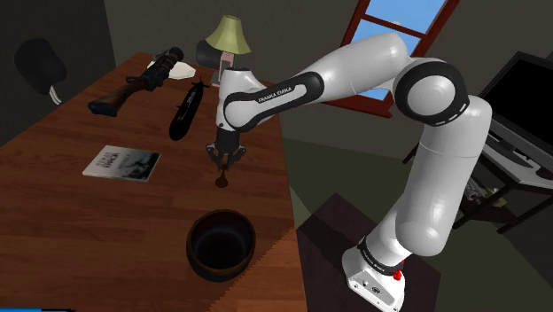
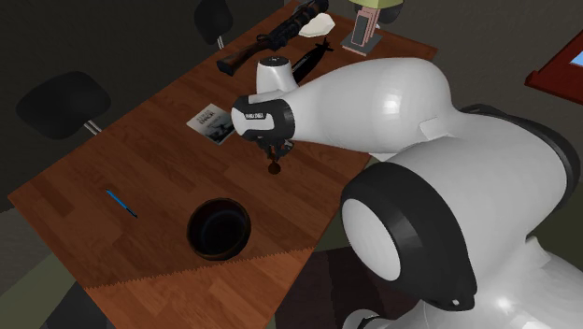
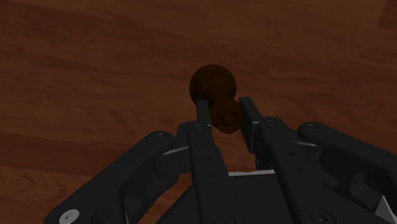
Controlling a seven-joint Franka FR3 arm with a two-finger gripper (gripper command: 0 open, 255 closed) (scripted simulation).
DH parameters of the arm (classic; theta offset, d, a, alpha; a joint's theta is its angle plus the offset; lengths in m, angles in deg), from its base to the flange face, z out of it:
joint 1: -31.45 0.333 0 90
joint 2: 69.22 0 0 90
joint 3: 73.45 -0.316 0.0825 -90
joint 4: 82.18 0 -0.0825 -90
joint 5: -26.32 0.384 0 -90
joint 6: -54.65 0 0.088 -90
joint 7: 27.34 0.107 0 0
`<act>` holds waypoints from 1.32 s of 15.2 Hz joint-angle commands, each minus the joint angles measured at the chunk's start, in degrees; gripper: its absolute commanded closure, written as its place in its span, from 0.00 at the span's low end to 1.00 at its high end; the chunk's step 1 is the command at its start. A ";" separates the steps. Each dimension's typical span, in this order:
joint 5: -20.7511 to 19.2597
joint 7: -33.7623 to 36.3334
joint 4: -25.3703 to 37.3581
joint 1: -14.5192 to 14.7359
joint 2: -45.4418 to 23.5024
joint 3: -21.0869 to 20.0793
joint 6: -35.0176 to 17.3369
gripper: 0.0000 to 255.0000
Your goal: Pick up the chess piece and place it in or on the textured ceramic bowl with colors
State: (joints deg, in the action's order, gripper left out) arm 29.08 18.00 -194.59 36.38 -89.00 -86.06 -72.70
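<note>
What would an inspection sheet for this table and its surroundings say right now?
Surface: wooden table, brown planks.
Job's things: brown chess piece clasped between the fingers; dark bowl apart from it near the table's edge, nothing in it.
Clutter: booklet, black torpedo-shaped model, scoped rifle, lamp, blue pen.
Grippers: gripper shut on the chess piece, pointing down at the table.
Cables: nothing seen.
Surroundings: red-framed window, dark chair.

A room in a home: wooden table (image 1: pixel 71 222), shaded lamp (image 1: pixel 228 35), red-framed window (image 1: pixel 399 27), dark chairs (image 2: pixel 61 105).
</note>
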 commanded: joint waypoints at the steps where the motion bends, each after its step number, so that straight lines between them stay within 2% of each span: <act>1: 0.00 0.00 -0.05 0.00 -0.05 0.01 0.00 1.00; 6: -0.01 0.00 -0.04 0.00 -0.07 0.01 0.00 1.00; 20: 0.97 0.10 3.70 -0.47 5.57 -0.39 9.27 1.00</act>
State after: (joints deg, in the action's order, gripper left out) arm 29.94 18.07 -191.12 35.94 -84.00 -86.41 -64.24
